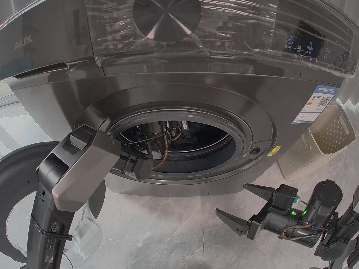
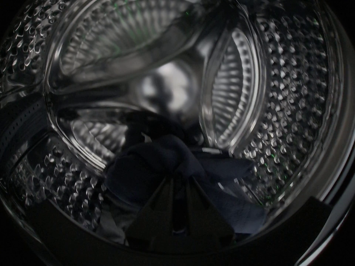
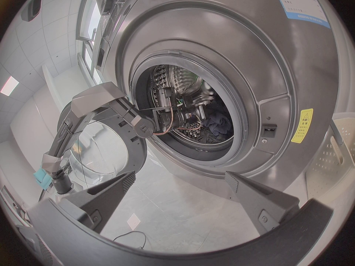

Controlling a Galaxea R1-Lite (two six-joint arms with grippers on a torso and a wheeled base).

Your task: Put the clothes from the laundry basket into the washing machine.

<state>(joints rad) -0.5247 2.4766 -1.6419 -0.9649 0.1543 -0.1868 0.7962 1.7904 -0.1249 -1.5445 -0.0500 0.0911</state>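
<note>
Lying in drum [image 2: 296, 74]: one dark garment [image 2: 155, 163].

Grey marbled floor [image 1: 168, 225], perhaps a cable [image 3: 129, 232] on it

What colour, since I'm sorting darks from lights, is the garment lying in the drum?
The garment is dark navy blue, best seen in the left wrist view.

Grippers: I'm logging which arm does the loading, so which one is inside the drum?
The left gripper: it is inside the drum, over dark clothes. The right gripper hangs open outside, above the floor before the washing machine.
</note>
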